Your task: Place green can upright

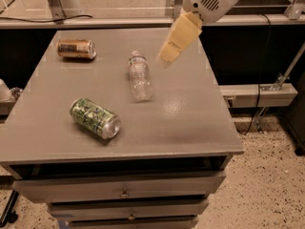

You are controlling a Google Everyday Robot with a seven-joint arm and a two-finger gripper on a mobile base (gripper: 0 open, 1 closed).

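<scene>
The green can [95, 118] lies on its side near the front left of the grey table [190, 123], its silver end facing front right. My gripper [167, 56] hangs from the white arm at the upper right, above the table just right of the clear plastic bottle [139, 76]. It is well apart from the green can, up and to its right, and holds nothing that I can see.
A gold-brown can [76, 49] lies on its side at the table's back left. The bottle lies on its side in the middle. Drawers [124, 192] sit under the tabletop. A rail and cables run behind and to the right of the table.
</scene>
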